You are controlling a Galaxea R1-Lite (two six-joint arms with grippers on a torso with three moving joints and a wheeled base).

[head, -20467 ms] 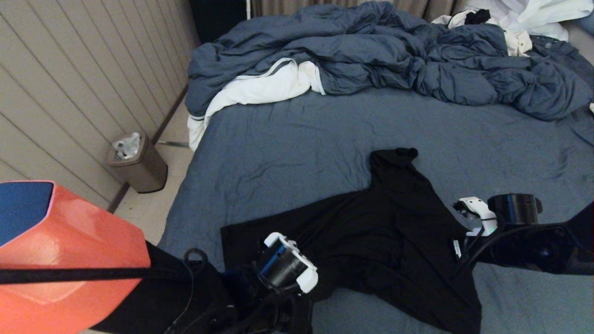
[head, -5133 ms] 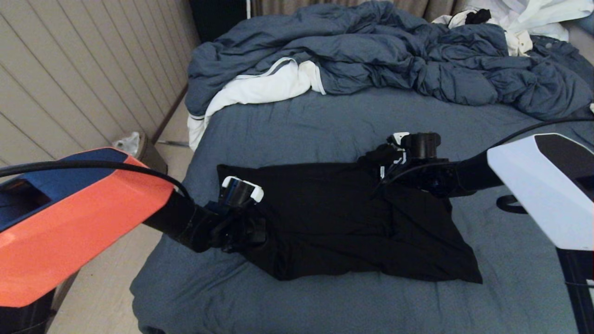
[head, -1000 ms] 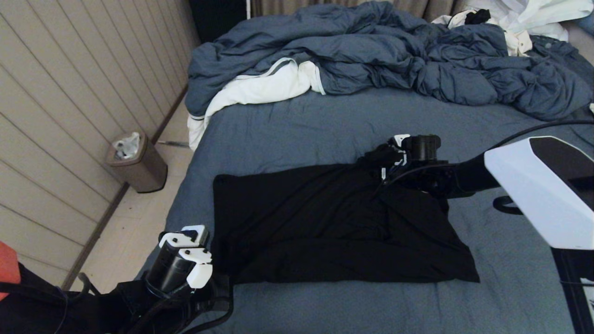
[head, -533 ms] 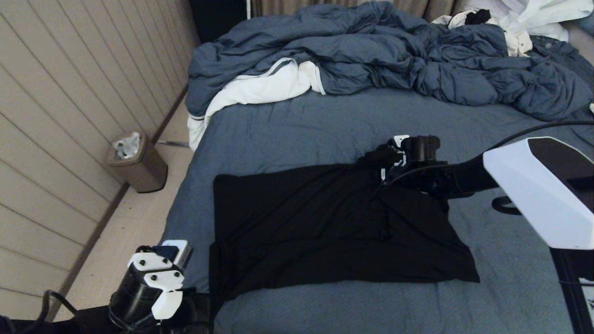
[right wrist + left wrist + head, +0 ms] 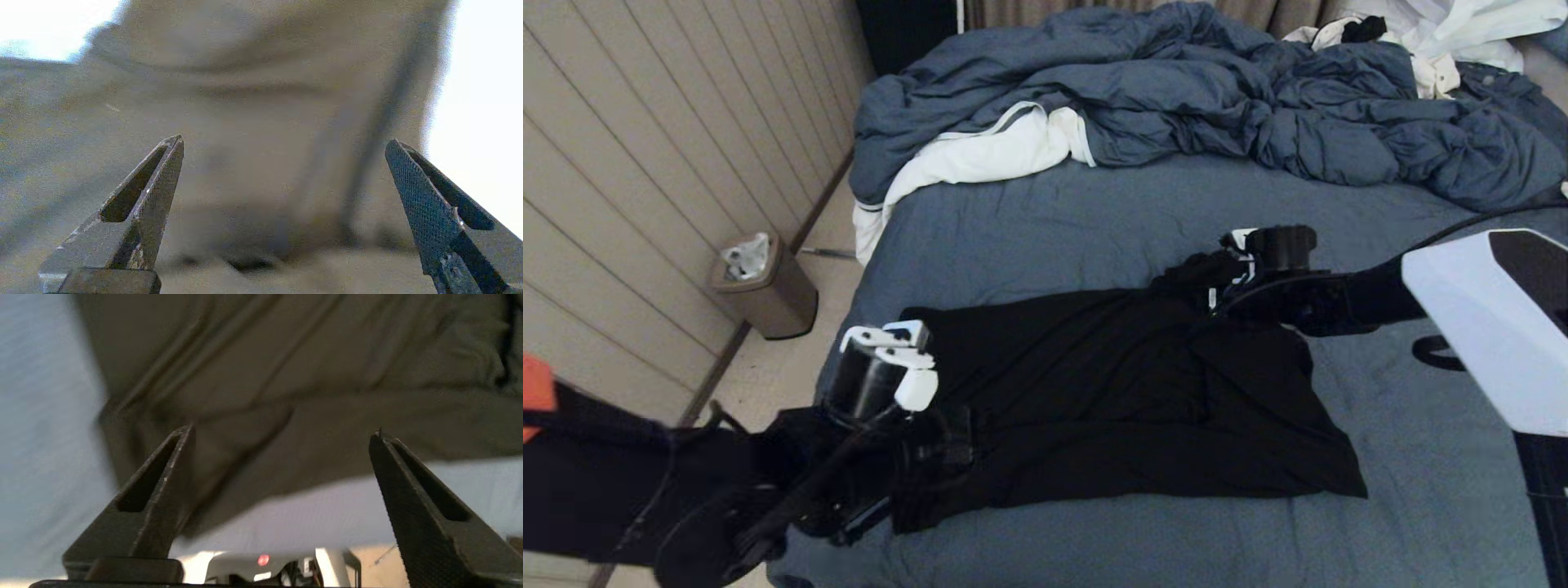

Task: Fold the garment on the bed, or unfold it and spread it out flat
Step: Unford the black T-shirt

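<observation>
Your shirt [image 5: 1111,392] lies on the bed [image 5: 1045,237], long axis nine-to-three. Left claw [image 5: 282,433] at its eight o'clock corner and right claw [image 5: 284,141] at one o'clock both gape, empty.

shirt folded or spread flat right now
Neither: roughly spread out, but still creased. The shirt lies on the bed in a long, uneven shape with sleeve ends jutting out at its upper right and lower right, and one layer's edge runs across it in the left wrist view.

Black garment [image 5: 1127,400], plain all over, no print showing. Slate-blue sheet on the bed [image 5: 1045,229]. The duvet [image 5: 1192,90] is blue-grey with white lining turned out. White clothes pile [image 5: 1462,33] far back. Brown bin [image 5: 768,294] against beige panelling.
</observation>
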